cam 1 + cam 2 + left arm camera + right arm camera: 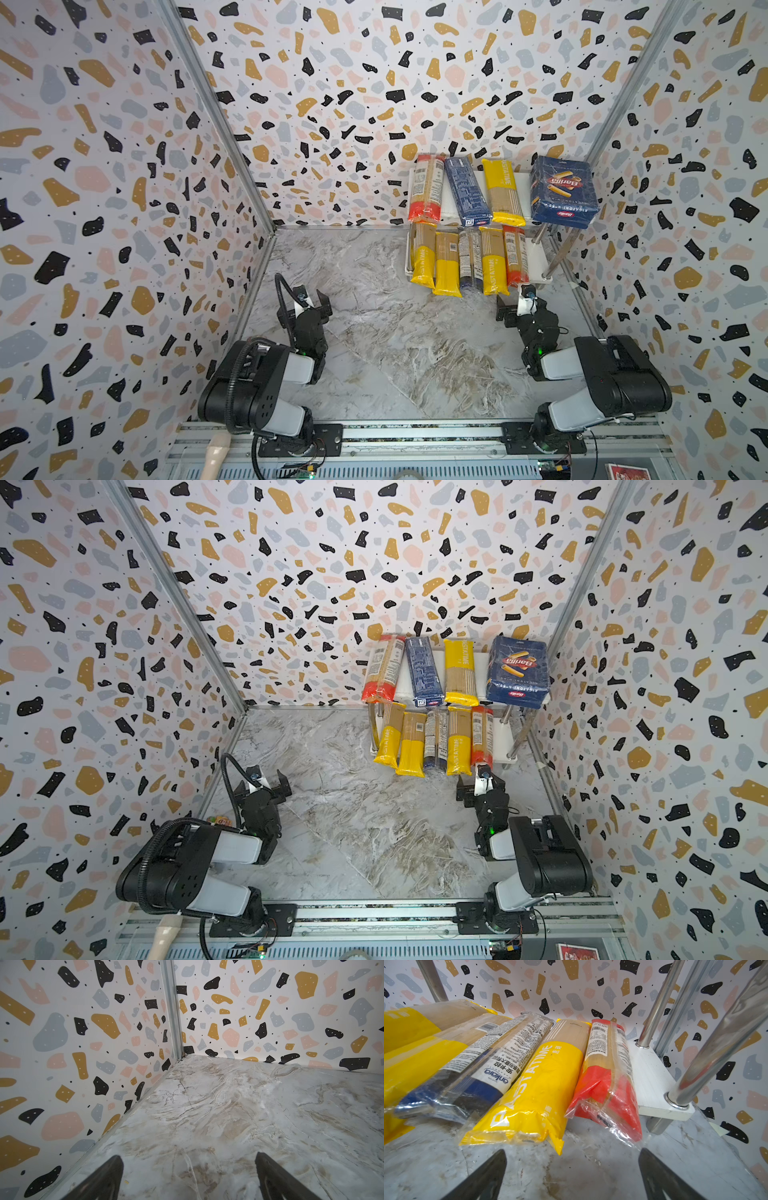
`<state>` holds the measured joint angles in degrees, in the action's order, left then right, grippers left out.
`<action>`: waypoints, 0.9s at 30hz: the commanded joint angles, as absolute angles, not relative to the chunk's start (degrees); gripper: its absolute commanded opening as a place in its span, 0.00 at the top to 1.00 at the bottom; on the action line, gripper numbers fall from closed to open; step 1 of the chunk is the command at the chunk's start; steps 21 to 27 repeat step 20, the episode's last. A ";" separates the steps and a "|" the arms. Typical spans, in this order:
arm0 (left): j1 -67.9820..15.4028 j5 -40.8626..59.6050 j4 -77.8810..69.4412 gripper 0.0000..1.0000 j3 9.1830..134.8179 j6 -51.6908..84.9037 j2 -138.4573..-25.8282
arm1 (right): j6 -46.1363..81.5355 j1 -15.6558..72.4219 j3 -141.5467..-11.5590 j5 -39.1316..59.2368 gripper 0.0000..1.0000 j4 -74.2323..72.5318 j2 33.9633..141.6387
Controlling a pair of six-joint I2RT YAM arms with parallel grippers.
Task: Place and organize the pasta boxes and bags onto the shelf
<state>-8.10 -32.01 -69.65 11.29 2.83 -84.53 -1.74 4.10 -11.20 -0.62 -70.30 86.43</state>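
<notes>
Two tools hang released over the near part of the marble worktop. The left tool, jaws spread and empty, faces the bare far-left corner. The right tool, equally wide and holding nothing, hovers just in front of the shelf at the far right. On its lower board five bags lie side by side, their near ends overhanging. From the left these are two yellow bags, a dark-ended bag, a PASTATIME bag and a red-ended bag. On the upper board, from the left, lie a second red-ended bag, the narrow blue box, a yellow-ended bag and the wide Barilla box.
</notes>
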 commanded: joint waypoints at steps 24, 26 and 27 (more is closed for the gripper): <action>-8.00 -31.82 -71.59 0.00 10.90 3.60 -83.43 | -1.42 2.81 -12.24 4.39 0.01 -71.30 85.77; -8.00 -31.82 -71.59 0.00 10.90 3.60 -83.43 | -1.42 2.81 -12.24 4.39 0.01 -71.30 85.77; -8.00 -31.82 -71.59 0.00 10.90 3.60 -83.43 | -1.42 2.81 -12.24 4.39 0.01 -71.30 85.77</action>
